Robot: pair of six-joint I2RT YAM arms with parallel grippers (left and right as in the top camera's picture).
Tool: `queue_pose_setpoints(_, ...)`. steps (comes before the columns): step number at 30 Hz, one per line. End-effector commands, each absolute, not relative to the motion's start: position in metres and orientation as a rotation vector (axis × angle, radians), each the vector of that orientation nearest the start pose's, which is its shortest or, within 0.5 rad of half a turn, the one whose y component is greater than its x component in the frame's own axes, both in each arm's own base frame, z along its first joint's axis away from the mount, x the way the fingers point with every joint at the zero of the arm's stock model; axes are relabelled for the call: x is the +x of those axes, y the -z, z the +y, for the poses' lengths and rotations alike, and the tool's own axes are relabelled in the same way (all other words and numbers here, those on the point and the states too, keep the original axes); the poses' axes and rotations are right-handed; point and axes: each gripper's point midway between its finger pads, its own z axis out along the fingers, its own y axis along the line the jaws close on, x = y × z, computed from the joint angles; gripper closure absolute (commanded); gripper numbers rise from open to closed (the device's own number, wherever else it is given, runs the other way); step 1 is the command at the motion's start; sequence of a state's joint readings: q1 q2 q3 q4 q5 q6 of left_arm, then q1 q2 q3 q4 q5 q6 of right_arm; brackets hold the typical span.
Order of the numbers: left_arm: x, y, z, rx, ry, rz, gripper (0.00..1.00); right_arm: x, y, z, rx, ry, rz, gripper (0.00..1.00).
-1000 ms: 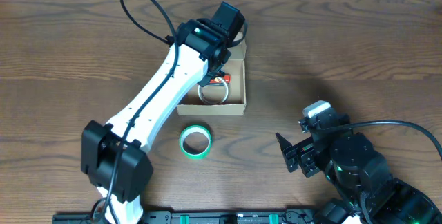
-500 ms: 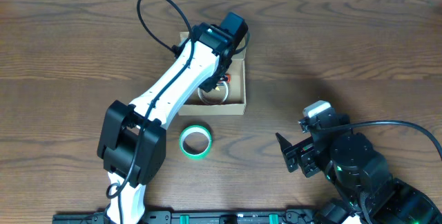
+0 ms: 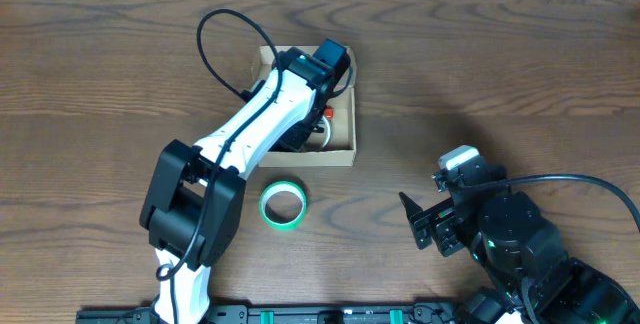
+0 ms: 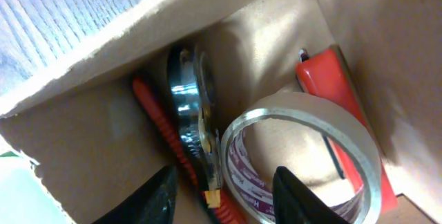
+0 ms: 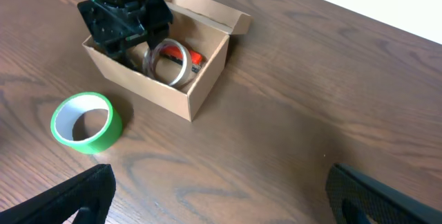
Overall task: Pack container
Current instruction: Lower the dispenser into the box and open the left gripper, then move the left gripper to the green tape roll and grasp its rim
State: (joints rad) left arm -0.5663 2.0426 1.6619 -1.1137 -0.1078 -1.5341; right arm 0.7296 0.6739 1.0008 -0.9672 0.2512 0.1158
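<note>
The container, a tan cardboard box (image 3: 310,156) with its lid flap open, sits at the table's middle back; it also shows in the right wrist view (image 5: 207,72). My left gripper (image 3: 315,114) reaches down inside it. In the left wrist view its fingers (image 4: 221,207) are open, straddling a shiny roll standing on edge (image 4: 193,113) and an orange-red strip (image 4: 162,137). A clear tape roll (image 4: 304,155) and a red tool (image 4: 338,106) lie beside them. A green tape roll (image 3: 283,205) lies on the table just in front of the box. My right gripper (image 3: 425,226) is open and empty.
The left arm's black cable (image 3: 225,44) loops above the box's back left corner. The right arm's base (image 3: 530,254) fills the front right corner. In the right wrist view the green roll (image 5: 83,122) lies left of the wood between the fingers (image 5: 231,203).
My left gripper has moved lower and a little leftward into the box, and the arm's elbow has swung right. The right arm and the green roll have not moved.
</note>
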Motion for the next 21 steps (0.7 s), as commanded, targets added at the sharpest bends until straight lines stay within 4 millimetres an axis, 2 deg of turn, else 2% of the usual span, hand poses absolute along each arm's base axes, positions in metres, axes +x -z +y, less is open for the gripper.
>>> queue_pose_setpoints(1,0.356,-0.064,-0.199,-1.447,0.004,2.648,0.51,0.193,-0.27,0.114,-0.517,-0.198,2.132,0.01)
queue_pose_setpoints(5,0.363,-0.067,-0.205,-1.443,0.062,2.633,0.45,0.193,-0.27,0.114,-0.517,-0.198,2.132,0.01)
queue_pose_setpoints(7,0.367,-0.075,-0.207,-1.438,0.106,2.615,0.43,0.193,-0.27,0.114,-0.517,-0.198,2.132,0.01)
queue_pose_setpoints(9,0.369,-0.093,-0.205,-1.432,0.156,2.586,0.34,0.193,-0.27,0.114,-0.517,-0.198,2.132,0.01)
queue_pose_setpoints(11,0.37,-0.117,-0.201,-1.425,0.221,2.55,0.32,0.193,-0.27,0.114,-0.517,-0.198,2.132,0.01)
queue_pose_setpoints(13,0.366,-0.143,-0.195,-1.41,0.275,2.526,0.25,0.193,-0.27,0.114,-0.517,-0.198,2.132,0.01)
queue_pose_setpoints(15,0.357,-0.166,-0.187,-1.383,0.307,2.517,0.2,0.193,-0.27,0.114,-0.517,-0.198,2.132,0.01)
queue_pose_setpoints(18,0.332,-0.192,-0.173,-1.381,0.297,2.523,0.16,0.193,-0.27,0.114,-0.517,-0.198,2.132,0.01)
queue_pose_setpoints(21,0.306,-0.206,-0.162,-1.382,0.281,2.522,0.16,0.193,-0.27,0.114,-0.517,-0.199,2.132,0.01)
